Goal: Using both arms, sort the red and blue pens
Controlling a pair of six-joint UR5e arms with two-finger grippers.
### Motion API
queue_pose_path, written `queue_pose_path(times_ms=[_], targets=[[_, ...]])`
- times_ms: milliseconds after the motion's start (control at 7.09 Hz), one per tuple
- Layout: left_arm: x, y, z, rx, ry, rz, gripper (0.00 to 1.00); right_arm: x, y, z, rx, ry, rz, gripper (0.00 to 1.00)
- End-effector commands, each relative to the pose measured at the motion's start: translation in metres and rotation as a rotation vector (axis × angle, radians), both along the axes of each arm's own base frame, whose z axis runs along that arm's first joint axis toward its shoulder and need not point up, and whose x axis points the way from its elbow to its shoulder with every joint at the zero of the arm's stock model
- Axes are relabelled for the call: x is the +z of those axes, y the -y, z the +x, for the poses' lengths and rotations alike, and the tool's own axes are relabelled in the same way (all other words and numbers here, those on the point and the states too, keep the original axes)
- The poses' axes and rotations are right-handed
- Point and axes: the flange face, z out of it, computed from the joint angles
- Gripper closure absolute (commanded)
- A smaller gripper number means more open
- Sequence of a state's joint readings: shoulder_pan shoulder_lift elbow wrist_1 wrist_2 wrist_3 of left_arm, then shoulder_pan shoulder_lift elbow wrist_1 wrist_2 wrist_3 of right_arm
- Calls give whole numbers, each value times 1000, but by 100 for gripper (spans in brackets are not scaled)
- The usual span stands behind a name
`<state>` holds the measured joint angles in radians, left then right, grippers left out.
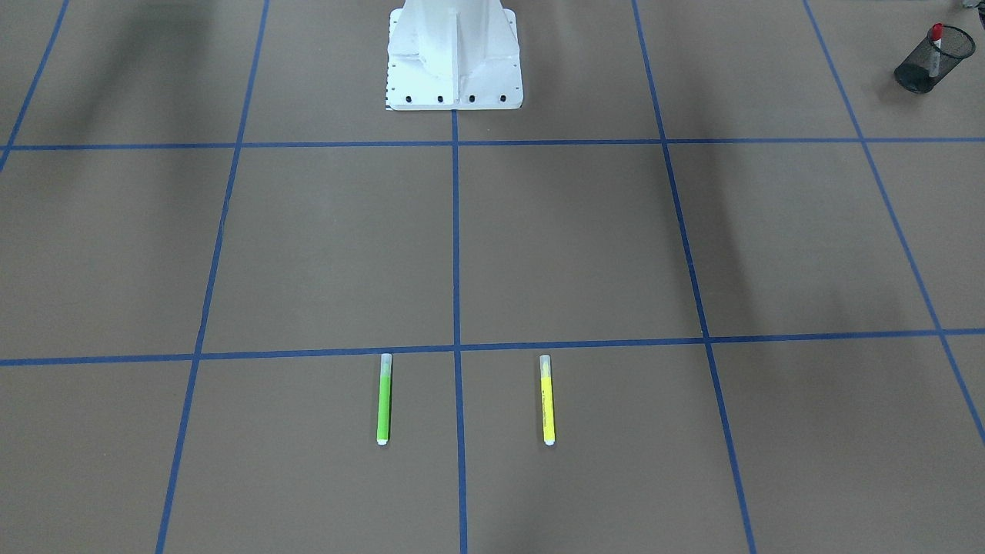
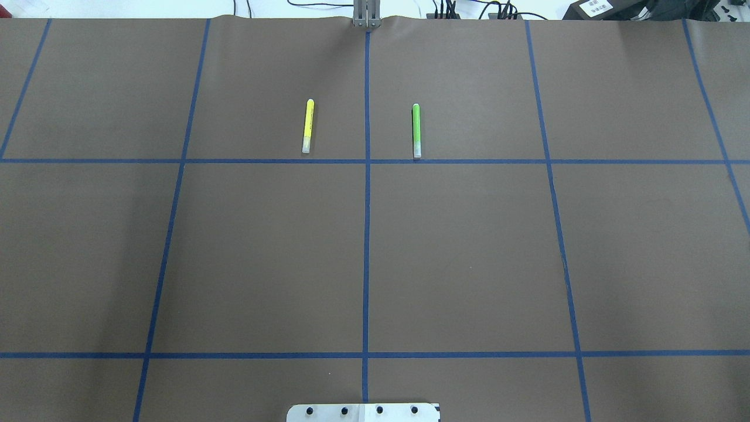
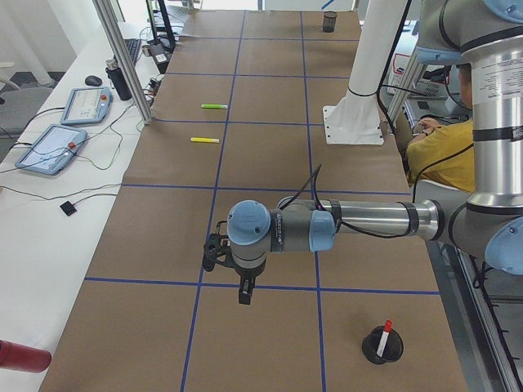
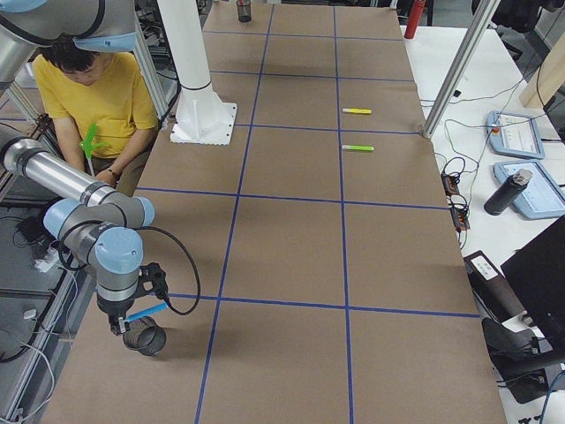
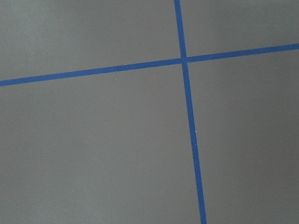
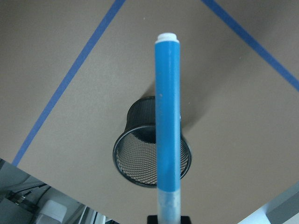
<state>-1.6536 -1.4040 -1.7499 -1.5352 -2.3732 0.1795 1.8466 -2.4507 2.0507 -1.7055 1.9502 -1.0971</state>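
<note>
Pen, blue-barrelled with clear cap and white end [image 6: 167, 116], pinched at its cap end by the right black two-finger gripper [image 4: 122, 322], nearly level just above a black wire-mesh cup [image 6: 135, 172] near the corner of the brown tabletop [image 4: 291, 265] on the robot's right. Released level, it could bridge the rim or roll off the edge. The red-capped white pen [image 1: 936, 45] stands in a second mesh cup [image 1: 916, 75] at the corner on the robot's left. The left gripper [image 3: 243, 292] hangs nearby; its finger spread cannot be told. Print on the yellow marker [image 1: 547, 400] is too small to read.
</note>
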Motion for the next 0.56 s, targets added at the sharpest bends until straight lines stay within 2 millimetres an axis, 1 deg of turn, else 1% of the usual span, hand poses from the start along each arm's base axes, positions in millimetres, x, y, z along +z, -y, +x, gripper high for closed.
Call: queue_pose_path(times_ms=[0,141,423], targets=[[3,-6,1,0,-7,-7,0,6,-10,14,-102,-88,0,100],[2,-6,0,-2,-6,-4,0,6,0,24,-195,-125,28,100],[0,-6,0,-2,-6,-1,0,10,16,34,-349,-114,87,100]])
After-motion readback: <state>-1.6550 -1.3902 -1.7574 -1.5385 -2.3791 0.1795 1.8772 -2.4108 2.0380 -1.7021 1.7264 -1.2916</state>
